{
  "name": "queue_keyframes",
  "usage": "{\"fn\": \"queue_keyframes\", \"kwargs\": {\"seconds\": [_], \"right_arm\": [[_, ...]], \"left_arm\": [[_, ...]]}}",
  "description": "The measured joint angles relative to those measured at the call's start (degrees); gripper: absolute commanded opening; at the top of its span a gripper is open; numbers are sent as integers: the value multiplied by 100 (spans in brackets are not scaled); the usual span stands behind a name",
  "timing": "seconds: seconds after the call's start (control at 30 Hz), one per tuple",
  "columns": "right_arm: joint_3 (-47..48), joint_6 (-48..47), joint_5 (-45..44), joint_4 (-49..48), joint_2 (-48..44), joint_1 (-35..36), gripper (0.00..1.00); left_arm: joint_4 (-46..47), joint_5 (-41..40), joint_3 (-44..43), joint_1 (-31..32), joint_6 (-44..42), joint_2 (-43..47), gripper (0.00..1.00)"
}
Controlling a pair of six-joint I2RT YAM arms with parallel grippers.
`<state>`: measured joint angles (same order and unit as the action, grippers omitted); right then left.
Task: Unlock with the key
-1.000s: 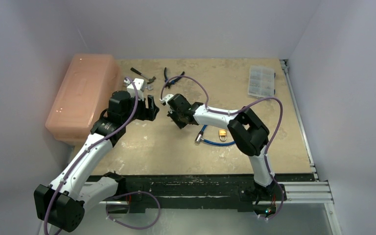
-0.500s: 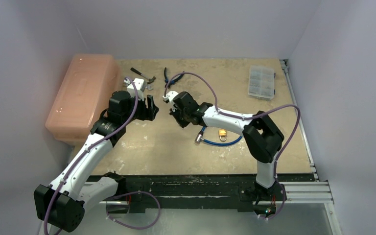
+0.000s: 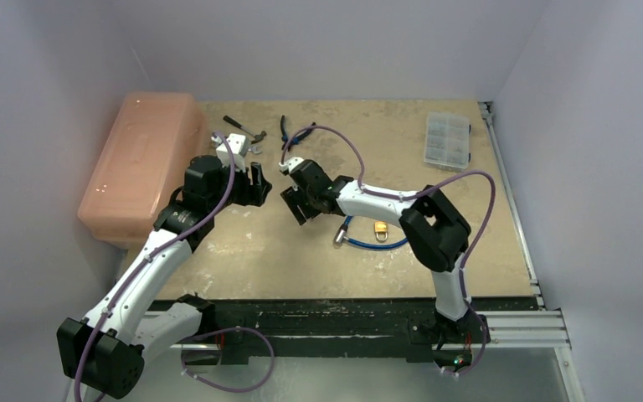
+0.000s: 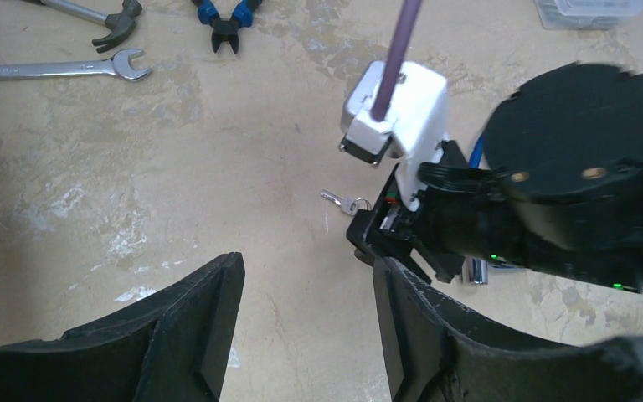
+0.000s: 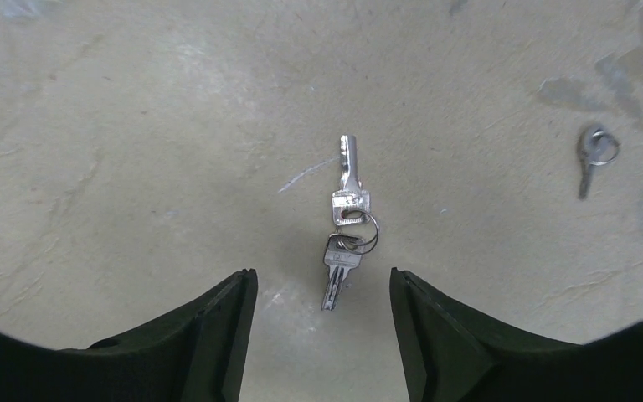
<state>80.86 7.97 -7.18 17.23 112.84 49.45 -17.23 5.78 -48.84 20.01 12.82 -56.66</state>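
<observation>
The right wrist camera looks almost straight down on the key (image 5: 347,226) from close by, its own fingers (image 5: 192,335) framing the lower edge. The left wrist camera stands farther from the key and looks across at it on a slant, with the pliers (image 4: 226,17) beyond. The top external camera looks down from high above and behind the arm bases over the whole table (image 3: 259,243), too far off to show the key. Both wrist views share the key.
</observation>
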Motion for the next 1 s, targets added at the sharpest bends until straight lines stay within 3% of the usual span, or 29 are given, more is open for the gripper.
{"fn": "queue_keyframes", "kwargs": {"seconds": [0.53, 0.87, 1.0], "right_arm": [[393, 461, -382, 236, 671, 0, 46], [398, 439, -413, -26, 708, 37, 2], [396, 400, -435, -184, 695, 31, 0]], "left_arm": [[-2, 0, 2, 0, 0, 7, 61], [-2, 0, 0, 0, 0, 7, 61], [-2, 0, 0, 0, 0, 7, 61]]}}
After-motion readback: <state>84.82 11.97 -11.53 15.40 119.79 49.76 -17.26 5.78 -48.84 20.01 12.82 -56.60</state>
